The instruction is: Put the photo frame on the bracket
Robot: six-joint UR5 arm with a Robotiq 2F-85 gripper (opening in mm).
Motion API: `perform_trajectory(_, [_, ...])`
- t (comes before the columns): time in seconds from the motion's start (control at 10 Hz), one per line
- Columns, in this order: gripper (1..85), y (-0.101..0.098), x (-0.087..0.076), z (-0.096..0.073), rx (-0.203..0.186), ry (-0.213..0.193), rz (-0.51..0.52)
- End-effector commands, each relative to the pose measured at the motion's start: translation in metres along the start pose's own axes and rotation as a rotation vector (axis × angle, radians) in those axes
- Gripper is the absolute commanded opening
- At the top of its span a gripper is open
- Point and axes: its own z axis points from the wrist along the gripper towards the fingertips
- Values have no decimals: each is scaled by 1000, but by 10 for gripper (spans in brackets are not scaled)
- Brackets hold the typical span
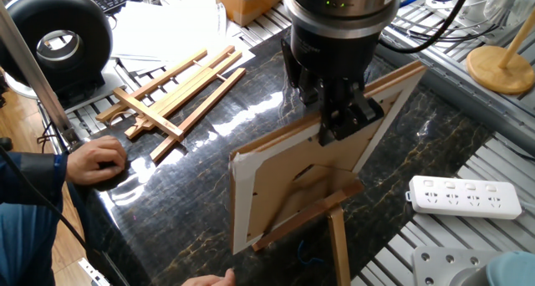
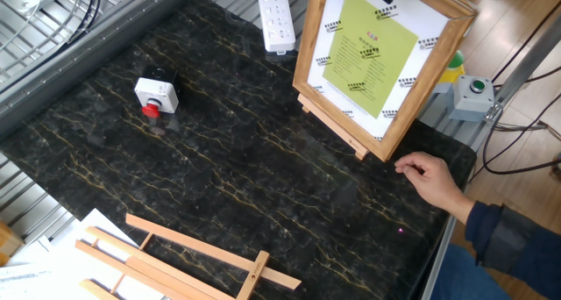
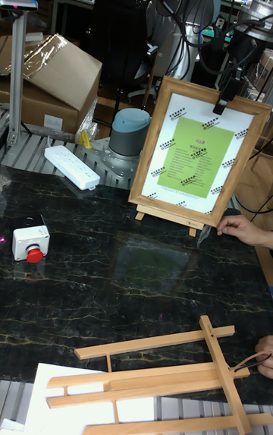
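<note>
photo frame (image 1: pixel 297 181) stands near upright, leaning back a bit, its bottom edge sitting on the crossbar of the bracket (image 1: pixel 322 215) on the dark marble table (image 2: pixel 219 151). bracket's long leg runs back along the table behind the frame. in the one fixed view the frame's back shows: white border, brown backing board, fold-out prop. from the other side the front shows a green printed sheet on white, in a light-wood rim.

gripper (image 1: pixel 344 123) comes down from above and is clamped over the frame's top edge, fingers closed on the wood rim; one black fingertip (image 3: pixel 224 98) shows on the front side at the top.

bigger easel (image 1: pixel 171 94) of long slats lies flat on the table, well apart from the frame. white power strip (image 1: pixel 464 196) lies off the table edge on the metal slats. small white box with a red button (image 2: pixel 156 94) sits on the marble, apart from the frame. a person's hand (image 2: pixel 429 179) rests on the table near the frame's lower corner, not touching it as far as visible.
</note>
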Motion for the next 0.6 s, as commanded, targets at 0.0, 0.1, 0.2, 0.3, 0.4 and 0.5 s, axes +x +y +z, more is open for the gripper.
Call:
perform_trajectory(0.0, [393, 14, -3, -1, -51, -12, -4])
perform_trajectory(0.1, [397, 16, -2, -2, -60, -9, -5])
perform_trajectory(0.2, [403, 18, -3, -2, -67, -12, -7])
perform_trajectory(0.3, [407, 21, -4, -2, -77, -17, -9])
perform_trajectory(0.4, [410, 23, -4, -2, -85, -18, -9])
perform_trajectory(0.5, [417, 25, -5, -2, -94, -21, -8])
